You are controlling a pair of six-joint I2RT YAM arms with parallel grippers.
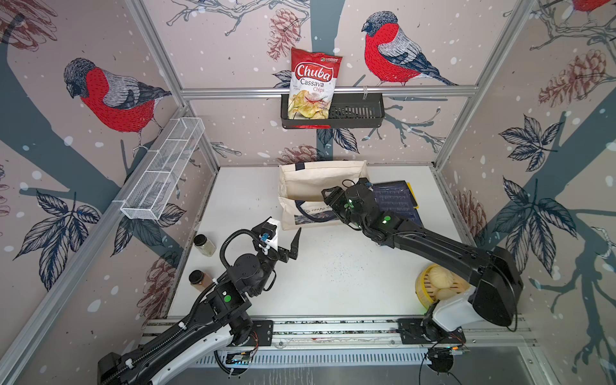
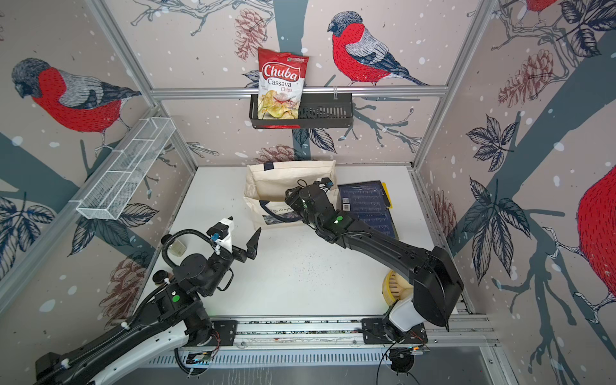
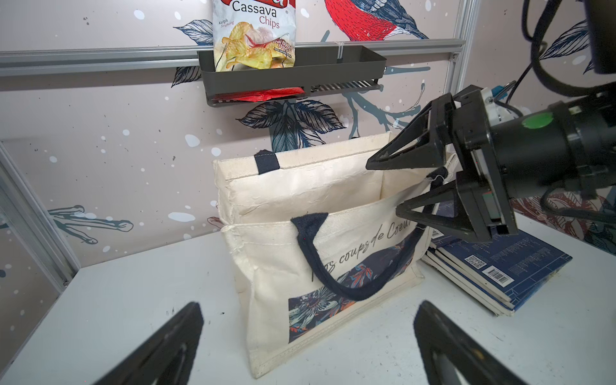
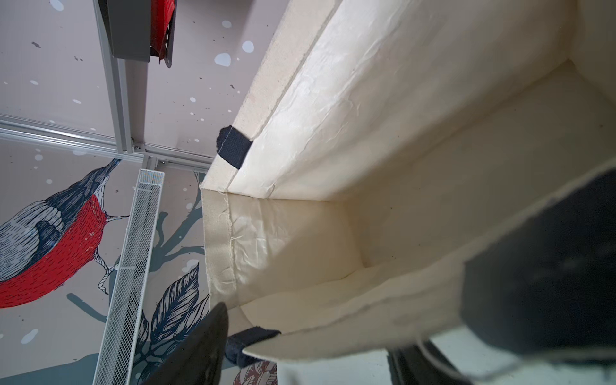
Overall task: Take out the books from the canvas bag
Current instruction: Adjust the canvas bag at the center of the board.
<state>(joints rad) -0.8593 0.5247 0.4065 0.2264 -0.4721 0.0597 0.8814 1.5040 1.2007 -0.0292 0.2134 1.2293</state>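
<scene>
The right hand [image 3: 381, 187] hangs released at the canvas bag's [image 3: 273, 253] mouth, jaws astride its front rim. The left hand [image 3: 308, 304], spread wide, hovers before the bag. The books [image 3: 493, 263] lie stacked just beside the bag, which looks empty inside. The right hand should probably withdraw straight upward, clear of the strap [image 3: 333, 286].

The canvas bag [image 1: 310, 186] stands upright on the counter [image 1: 333, 273] near the back wall. It is cream cloth, its mouth gaping so the pale lining [image 4: 400, 166] shows down to the bottom. One navy handle [image 3: 333, 286] droops over the front, across cursive writing and a dark floral print. Just beside it on the right, the books [image 3: 500, 263] lie flat in a stack, dark navy with white barcode labels and a yellow edge [image 1: 413, 195] peeking out
</scene>
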